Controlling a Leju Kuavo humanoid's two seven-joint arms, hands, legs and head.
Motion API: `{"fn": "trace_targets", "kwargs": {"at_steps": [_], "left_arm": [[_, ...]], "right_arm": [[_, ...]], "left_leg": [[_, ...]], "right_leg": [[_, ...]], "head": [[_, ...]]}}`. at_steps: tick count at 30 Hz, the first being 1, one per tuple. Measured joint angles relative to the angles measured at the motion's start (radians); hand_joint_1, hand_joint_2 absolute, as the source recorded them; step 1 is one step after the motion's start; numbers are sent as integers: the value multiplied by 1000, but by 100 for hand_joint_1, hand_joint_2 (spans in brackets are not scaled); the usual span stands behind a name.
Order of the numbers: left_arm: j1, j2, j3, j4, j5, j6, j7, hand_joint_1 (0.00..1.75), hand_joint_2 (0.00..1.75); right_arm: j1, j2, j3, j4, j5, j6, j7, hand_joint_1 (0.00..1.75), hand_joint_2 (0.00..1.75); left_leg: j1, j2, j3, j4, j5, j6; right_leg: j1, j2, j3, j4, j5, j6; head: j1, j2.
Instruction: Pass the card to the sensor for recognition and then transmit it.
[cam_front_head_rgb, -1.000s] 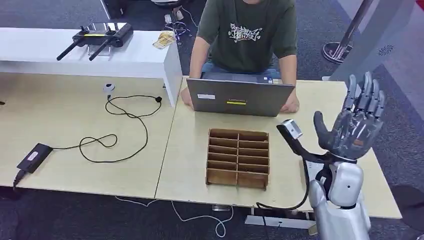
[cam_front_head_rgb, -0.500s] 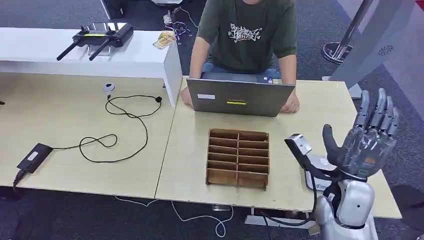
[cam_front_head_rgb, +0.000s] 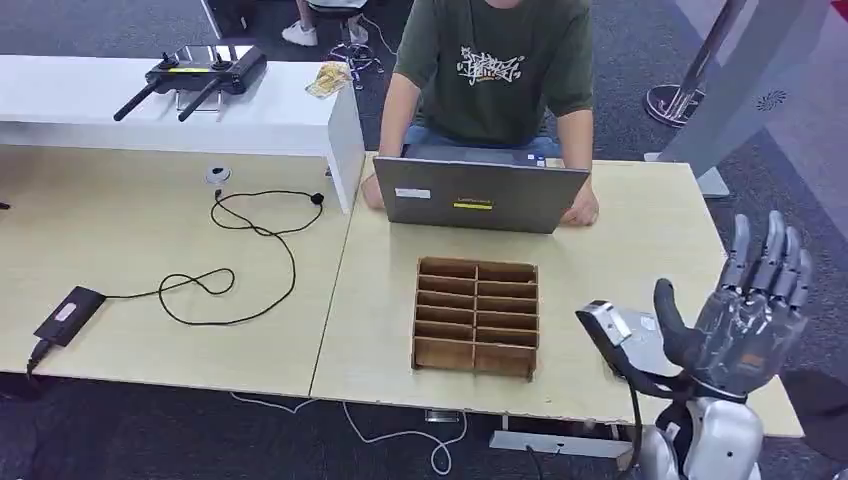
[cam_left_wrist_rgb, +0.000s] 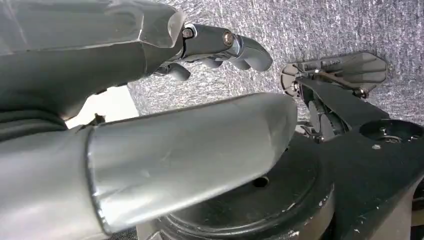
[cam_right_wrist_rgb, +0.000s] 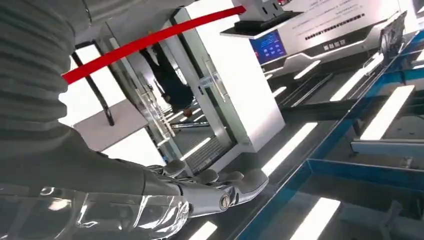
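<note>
Right robot hand (cam_front_head_rgb: 745, 310) dropped lower and toward the surface's (cam_front_head_rgb: 640, 240) right edge vs 1 s ago, fingers spread upright, holding nothing. Sensor (cam_front_head_rgb: 640, 335) sits on surface just behind its thumb. Card not discernible. Left robot hand (cam_left_wrist_rgb: 150, 125): fingers stretched out, grasping nothing. Wooden organizer (cam_front_head_rgb: 477, 317) mid-surface, laptop (cam_front_head_rgb: 478, 195) beyond it.

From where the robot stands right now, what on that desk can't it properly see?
- Grey device near the table's right edge: head view, partly hidden behind the raised right hand and its wrist camera; what it is cannot be told.
- Wooden organiser: whether any slot holds a card is too small to tell.
- Laptop: its screen faces the person, whose head is cut off by the top edge.
</note>
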Motion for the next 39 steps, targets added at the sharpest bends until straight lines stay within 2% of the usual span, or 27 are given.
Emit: {"fn": "trace_targets", "kwargs": {"at_steps": [9,23,34,39], "left_arm": [[2,-10,19,-14,2,0,1,0,0],[1,-16,23,-29,-8,0,1,0,0],[0,-31,30,-51,14,0,9,0,0],[0,-44,36,-69,18,0,10,0,0]], "right_arm": [[101,24,-26,-63,4,10,6,0,175],[215,66,-37,-140,5,119,-11,0,175],[241,91,-9,-143,5,148,-32,0,175],[242,91,14,-140,5,182,-33,0,175]], "left_leg": [[0,0,0,0,0,0],[0,0,0,0,-1,0],[0,0,0,0,-1,0],[0,1,0,0,-1,0]], "right_leg": [[0,0,0,0,0,0],[0,0,0,0,-1,0],[0,0,0,0,0,0],[0,0,0,0,-1,0]], "head": [[0,0],[0,0],[0,0],[0,0]]}}
